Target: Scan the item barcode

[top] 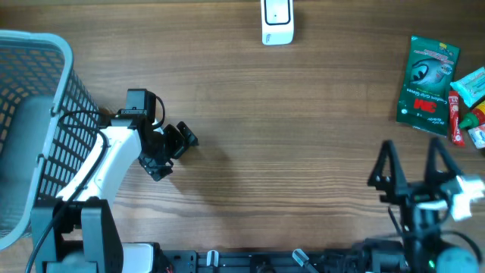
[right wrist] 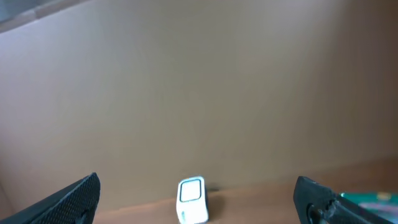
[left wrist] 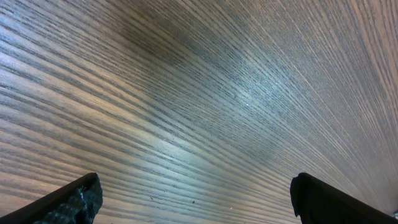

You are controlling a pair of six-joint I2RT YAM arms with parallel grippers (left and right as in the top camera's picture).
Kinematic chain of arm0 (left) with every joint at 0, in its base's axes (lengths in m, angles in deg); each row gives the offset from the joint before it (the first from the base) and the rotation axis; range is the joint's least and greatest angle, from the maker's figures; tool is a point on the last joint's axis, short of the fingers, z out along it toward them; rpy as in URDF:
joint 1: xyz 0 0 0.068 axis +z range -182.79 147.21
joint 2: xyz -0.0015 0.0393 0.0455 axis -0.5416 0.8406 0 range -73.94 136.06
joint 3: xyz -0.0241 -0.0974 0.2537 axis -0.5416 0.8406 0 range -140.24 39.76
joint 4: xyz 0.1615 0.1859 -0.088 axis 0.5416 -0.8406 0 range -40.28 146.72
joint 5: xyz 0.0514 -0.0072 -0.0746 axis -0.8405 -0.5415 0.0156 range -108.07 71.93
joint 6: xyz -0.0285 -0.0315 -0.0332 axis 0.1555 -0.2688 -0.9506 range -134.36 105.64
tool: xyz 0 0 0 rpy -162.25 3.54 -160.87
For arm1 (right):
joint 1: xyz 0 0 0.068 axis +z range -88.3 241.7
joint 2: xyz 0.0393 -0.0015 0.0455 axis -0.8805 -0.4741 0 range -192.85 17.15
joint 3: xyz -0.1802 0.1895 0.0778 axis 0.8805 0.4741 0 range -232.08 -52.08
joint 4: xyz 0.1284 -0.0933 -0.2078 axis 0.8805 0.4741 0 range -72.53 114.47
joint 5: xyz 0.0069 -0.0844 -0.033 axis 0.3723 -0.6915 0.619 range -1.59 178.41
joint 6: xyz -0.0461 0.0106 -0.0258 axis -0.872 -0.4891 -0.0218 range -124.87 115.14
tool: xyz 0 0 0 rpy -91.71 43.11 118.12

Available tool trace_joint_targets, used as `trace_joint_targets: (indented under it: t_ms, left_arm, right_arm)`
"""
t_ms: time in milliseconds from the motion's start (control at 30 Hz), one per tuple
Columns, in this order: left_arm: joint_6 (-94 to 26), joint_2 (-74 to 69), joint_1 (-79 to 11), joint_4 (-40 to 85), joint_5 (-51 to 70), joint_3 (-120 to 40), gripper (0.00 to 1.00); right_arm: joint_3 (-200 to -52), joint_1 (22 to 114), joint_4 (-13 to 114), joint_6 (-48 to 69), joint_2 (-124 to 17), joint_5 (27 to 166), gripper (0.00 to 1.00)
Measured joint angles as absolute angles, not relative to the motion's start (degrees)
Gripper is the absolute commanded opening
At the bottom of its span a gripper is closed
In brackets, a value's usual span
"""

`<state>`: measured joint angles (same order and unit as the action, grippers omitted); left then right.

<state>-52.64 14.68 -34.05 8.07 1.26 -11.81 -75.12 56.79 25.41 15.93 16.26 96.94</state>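
Observation:
A white barcode scanner [top: 277, 21] stands at the table's far edge near the middle; it also shows small in the right wrist view as the scanner [right wrist: 192, 199]. A green packet [top: 427, 82] lies flat at the far right, beside a teal packet [top: 471, 85] and a red tube [top: 455, 117]. My right gripper [top: 409, 164] hovers open just in front of the green packet, holding nothing. Over bare wood at the left, my left gripper [top: 175, 152] is open too, its fingertips [left wrist: 78, 199] wide apart with only table between them.
A blue-grey mesh basket [top: 45, 91] fills the left edge, right behind the left arm. Bare wood [top: 288, 144] stretches between the two grippers. A beige wall [right wrist: 199, 87] rises behind the scanner.

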Motion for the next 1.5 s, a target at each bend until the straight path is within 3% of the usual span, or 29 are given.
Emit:
trace_joint_targets:
  t_ms: [267,467,633,767,1100,1500]
  left_arm:
    - [-52.6,14.7,-34.0,8.1,1.3,-11.8,1.00]
    - [-52.6,14.7,-34.0,8.1,1.3,-11.8,1.00]
    - [-52.6,14.7,-34.0,8.1,1.3,-11.8,1.00]
    - [-52.6,14.7,-34.0,8.1,1.3,-11.8,1.00]
    - [-52.6,14.7,-34.0,8.1,1.3,-11.8,1.00]
    - [-52.6,14.7,-34.0,8.1,1.3,-11.8,1.00]
  right_arm:
    - [-62.2,56.8,21.3,31.4,16.3,86.9,1.00]
    - [-55.1,56.8,23.5,52.6,16.3,77.2,1.00]
    - [-55.0,56.8,23.0,56.0,16.3,76.1,1.00]
    - [-55.0,56.8,23.0,50.4,16.3,75.8,1.00]
    - [-53.7,58.3,17.5,18.3,16.3,85.2,1.00]
    - [-52.6,58.3,17.5,-0.7,16.3,89.9,1.00]
